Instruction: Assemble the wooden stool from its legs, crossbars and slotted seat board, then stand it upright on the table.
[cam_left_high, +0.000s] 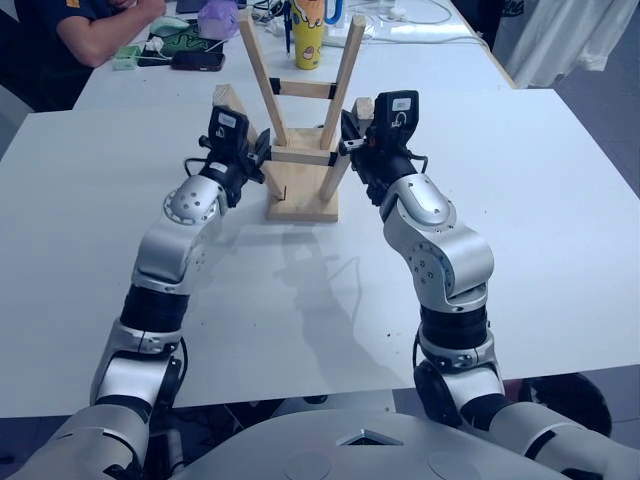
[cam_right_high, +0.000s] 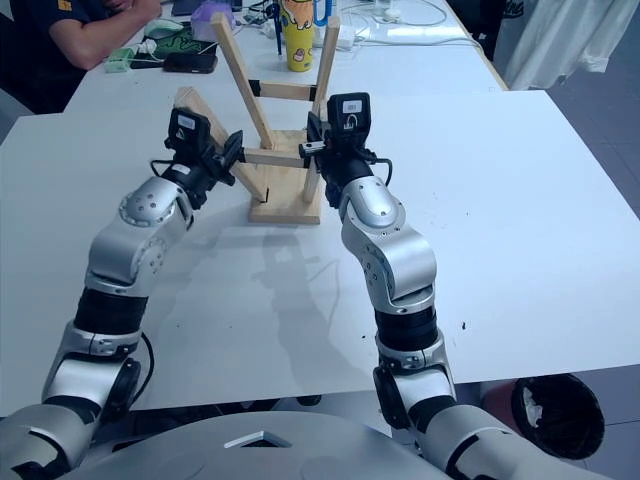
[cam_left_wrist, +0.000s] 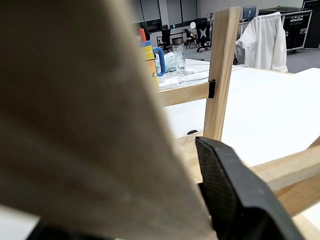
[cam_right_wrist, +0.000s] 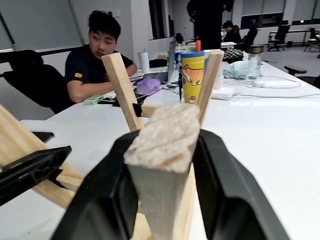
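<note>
The wooden stool stands upside down at the middle back of the white table, its seat board (cam_left_high: 300, 206) flat on the tabletop and its legs pointing up. Two far legs (cam_left_high: 262, 75) are joined by a crossbar (cam_left_high: 306, 89). A nearer crossbar (cam_left_high: 300, 157) joins the two near legs. My left gripper (cam_left_high: 252, 150) is shut on the near left leg (cam_left_wrist: 75, 125), one finger (cam_left_wrist: 235, 195) pressed against it. My right gripper (cam_right_wrist: 167, 170) is shut on the near right leg (cam_right_wrist: 165, 140), just under its cut end, fingers (cam_right_wrist: 225, 185) on both sides.
A second table behind carries a yellow cup (cam_left_high: 308, 35), a dark phone (cam_left_high: 197, 61), a purple bag (cam_left_high: 218, 18) and cables. A person sits at its far left corner. Bare tabletop (cam_left_high: 540, 230) stretches to both sides and towards me.
</note>
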